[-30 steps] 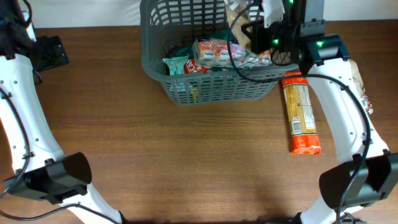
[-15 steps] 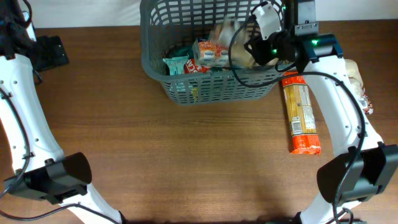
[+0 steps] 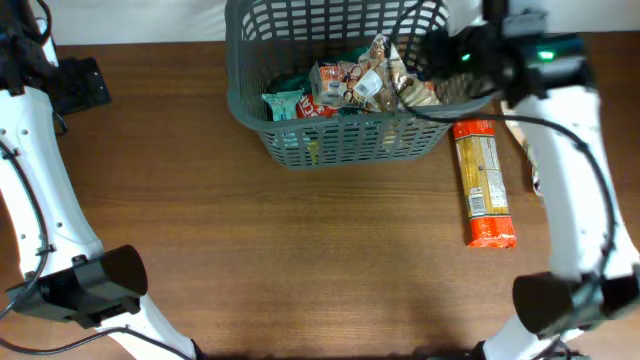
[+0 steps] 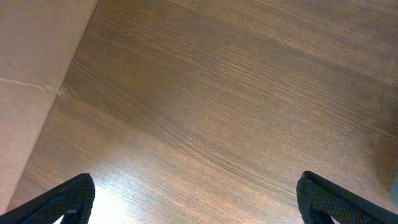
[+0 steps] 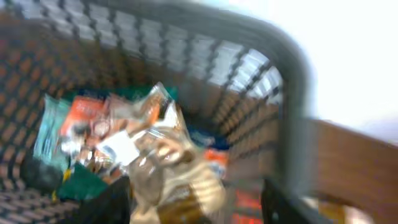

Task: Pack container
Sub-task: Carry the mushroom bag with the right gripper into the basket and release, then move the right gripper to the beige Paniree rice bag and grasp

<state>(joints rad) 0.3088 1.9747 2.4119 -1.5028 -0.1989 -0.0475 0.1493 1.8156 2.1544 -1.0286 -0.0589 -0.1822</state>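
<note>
Clear bag (image 3: pixel 378 75) has dropped off R gripper (image 5: pixel 199 208) into container (image 3: pixel 340 148), just below it. Jaws spread, nothing pinched. L gripper (image 4: pixel 199 205) wide apart over table (image 4: pixel 205 93), parked clear. Orange pkt (image 3: pixel 482 180) in front of R gripper, prob next.

A brown wood-grain table (image 3: pixel 300 260) fills the view. Beyond its far edge runs a plain white strip (image 3: pixel 130 20).
</note>
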